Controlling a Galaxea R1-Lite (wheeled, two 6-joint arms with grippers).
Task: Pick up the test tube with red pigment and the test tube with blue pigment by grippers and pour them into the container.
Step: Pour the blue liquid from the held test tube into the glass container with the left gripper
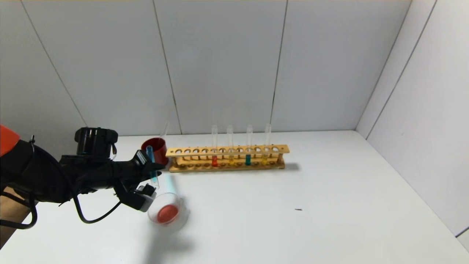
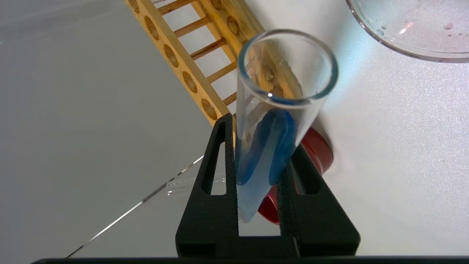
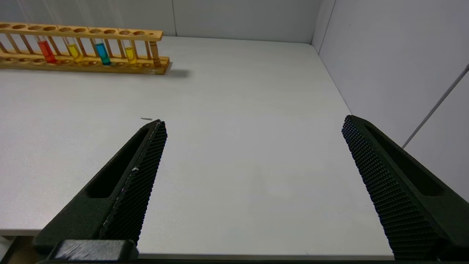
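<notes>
The test tube with blue pigment (image 1: 152,167), a slim clear glass tube, is in my left gripper (image 1: 153,171), whose black fingers (image 2: 220,172) are pressed tight on its lower part from both sides. In the left wrist view the tube (image 2: 278,121) is tilted, its open mouth toward the camera, and the blue liquid lies as a long streak along the inside wall. The mouth hangs just above the rim of the container (image 1: 167,212), a low wide clear glass beaker that stands on the white table (image 1: 293,227) at the front left. On the bottom of this beaker I see a round red-orange pool.

Behind the gripper stands an opaque dark red cup (image 1: 155,148), just beside the left end of the long wooden rack (image 1: 227,157). In the rack four tubes stand upright: the test tube with red pigment (image 1: 214,146), a yellow one (image 1: 230,146), one more teal-blue tube (image 1: 248,145) and a second yellow one (image 1: 267,144).

My right gripper (image 3: 253,139) is well apart from all this, over the right side of the table, with its fingers spread wide and holding nothing.
</notes>
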